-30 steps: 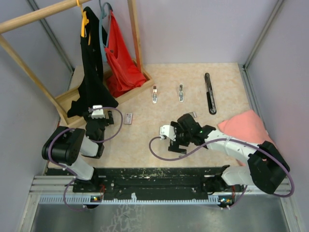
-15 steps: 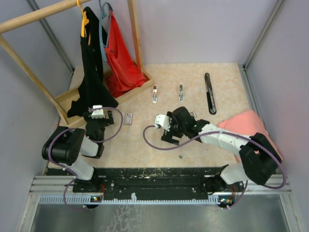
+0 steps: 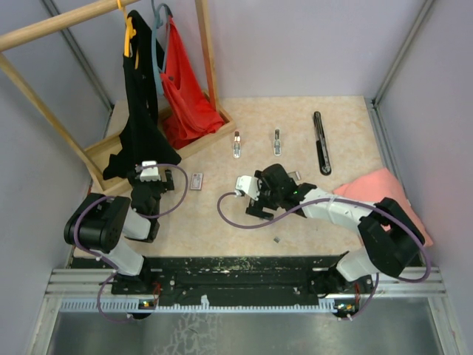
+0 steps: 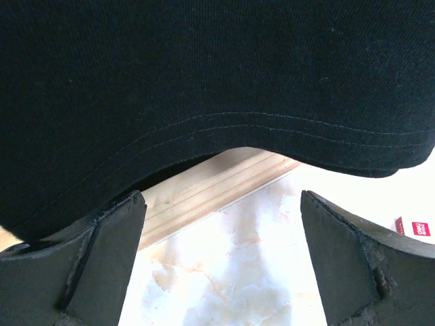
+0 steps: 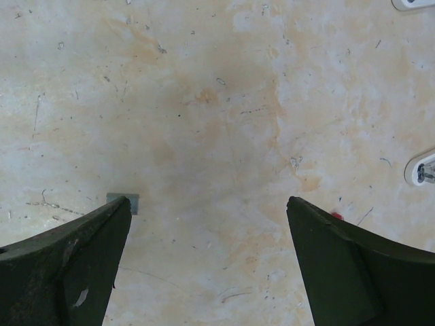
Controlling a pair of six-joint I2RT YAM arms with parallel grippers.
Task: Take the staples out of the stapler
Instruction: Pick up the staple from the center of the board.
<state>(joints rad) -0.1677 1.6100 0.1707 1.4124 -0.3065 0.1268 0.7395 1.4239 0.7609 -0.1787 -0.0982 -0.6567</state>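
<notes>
My left gripper [image 4: 221, 197] hangs spread and empty beneath a black garment [image 4: 204, 68]. My right gripper [image 3: 253, 198], also spread and empty, has swung leftward. That leaves the stapler [image 3: 321, 142] well apart, back past its wrist, and a staple strip [image 5: 129, 202] just beside its left finger, so the unloading looks underway. I count one stapler, one strip, two silvery clips [image 3: 237, 145] and one red-and-white box [image 3: 196, 181].

Marbled table [image 3: 192, 222], blk stapler [image 3: 321, 143], 2 clips [image 3: 237, 145], sm box [image 3: 196, 181], pink cloth [image 3: 377, 196]

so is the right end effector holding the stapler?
No, the stapler lies flat farther back, well apart from the open right end effector, which has nothing between its fingers.
</notes>
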